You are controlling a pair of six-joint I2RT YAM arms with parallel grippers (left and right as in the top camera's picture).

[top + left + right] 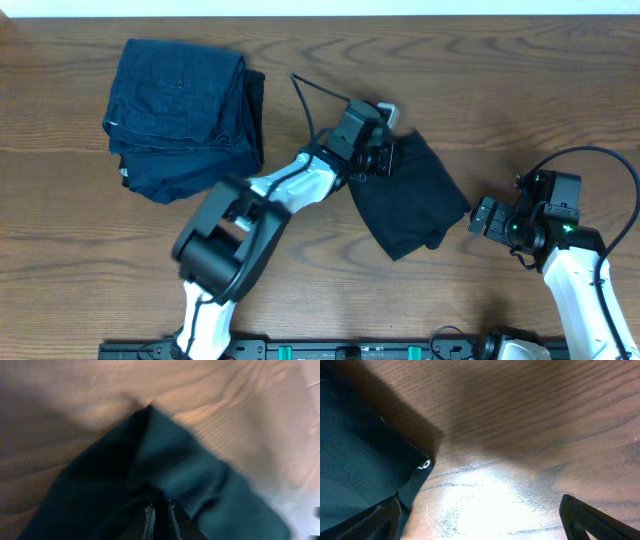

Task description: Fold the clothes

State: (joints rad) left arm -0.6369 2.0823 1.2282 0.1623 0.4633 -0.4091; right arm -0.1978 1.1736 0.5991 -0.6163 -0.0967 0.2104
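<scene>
The shirt lies mid-bench. It looks soft, light and floppy. The left tool pinches its 11 o'clock corner. The right tool is spread wide, just beside its 3 o'clock edge. Best to grab the corners.

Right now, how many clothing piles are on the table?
2: the black shirt at centre, gripped by the left end effector, and the dark blue stack at far left. The stack may hide several garments.
</scene>
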